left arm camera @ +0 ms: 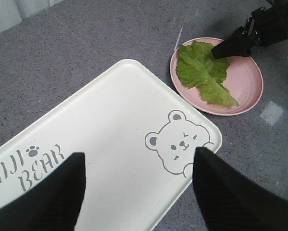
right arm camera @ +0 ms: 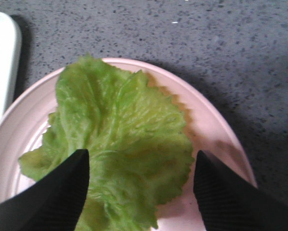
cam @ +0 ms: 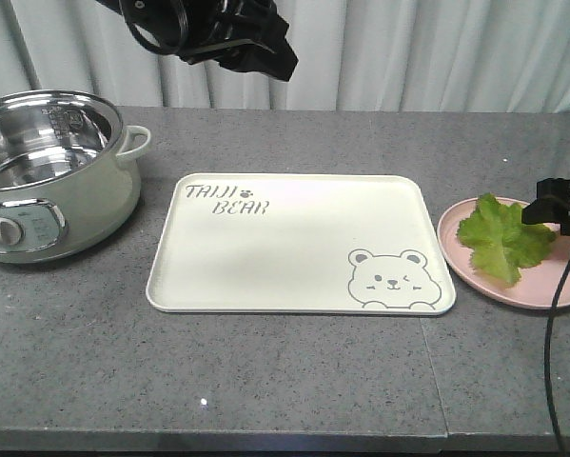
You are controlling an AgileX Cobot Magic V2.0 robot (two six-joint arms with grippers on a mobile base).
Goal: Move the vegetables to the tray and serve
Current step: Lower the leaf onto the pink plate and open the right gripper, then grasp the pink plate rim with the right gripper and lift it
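"Right wrist-mounted view first: what did you have at the tool?"

"My right gripper (right arm camera: 141, 155) had its jaws spread wide, one finger (right arm camera: 57, 192) on each side of the lettuce (right arm camera: 119, 120) and low over it. I couldn't tell whether they touched the leaf."

"Where was the leaf?"

"It lay flat on the pink plate (right arm camera: 220, 144), which sat just to the right of the tray (cam: 294, 238), near the bear-face corner and right up against the tray's edge."

"And your other arm?"

"My left gripper (left arm camera: 139, 154) hung above the tray with its jaws apart as well, over the stretch between the lettering and the bear. Left of the tray stood a steel pot (cam: 47, 171) with a pale green shell. Everything rested on the grey table (cam: 265, 381)."
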